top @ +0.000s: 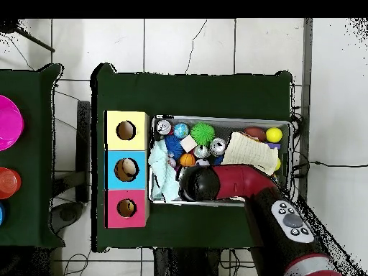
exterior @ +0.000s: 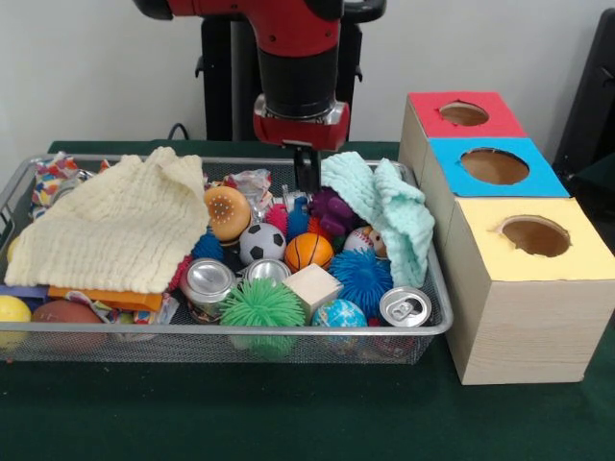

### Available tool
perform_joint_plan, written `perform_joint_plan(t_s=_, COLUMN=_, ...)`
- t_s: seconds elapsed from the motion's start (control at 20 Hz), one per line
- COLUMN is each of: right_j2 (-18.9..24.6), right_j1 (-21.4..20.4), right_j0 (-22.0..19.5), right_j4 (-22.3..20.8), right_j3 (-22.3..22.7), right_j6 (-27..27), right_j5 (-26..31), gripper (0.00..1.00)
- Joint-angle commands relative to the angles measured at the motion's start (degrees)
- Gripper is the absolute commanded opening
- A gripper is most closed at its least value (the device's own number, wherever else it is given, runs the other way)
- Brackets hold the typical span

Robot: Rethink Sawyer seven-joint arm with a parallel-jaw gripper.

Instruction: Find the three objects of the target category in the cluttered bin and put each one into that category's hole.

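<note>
Gripper, empty, its opening not discernible, hangs over the bin beside the mint cloth at 3 o'clock; descending, it may snag that cloth.

A dark green cloth-covered table fills the foreground. On a second green table to the side sit a bright pink round dish and a smaller orange-red round item, possibly a lid. White floor tiles surround both.
</note>
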Motion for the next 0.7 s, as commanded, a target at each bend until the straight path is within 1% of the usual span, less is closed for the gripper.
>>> perform_joint_plan(t_s=0.05, right_j2=5.60, right_j1=5.09, right_j0=-1.78, right_j4=-4.59, right_j3=-8.13, right_j6=-11.96, right_j5=2.02, gripper=0.00)
perform_joint_plan(t_s=0.2, right_j2=6.55, right_j1=5.50, right_j0=-2.82, right_j4=-5.06, right_j3=-8.42, right_j6=-12.48, right_j5=2.31, gripper=0.00)
perform_joint_plan(t_s=0.5, right_j2=8.22, right_j1=4.60, right_j0=-5.52, right_j4=-5.94, right_j3=-6.35, right_j6=-13.22, right_j5=1.74, gripper=0.00)
perform_joint_plan(t_s=0.7, right_j2=9.10, right_j1=5.27, right_j0=-7.34, right_j4=-6.89, right_j3=-7.83, right_j6=-15.32, right_j5=3.14, gripper=0.00)
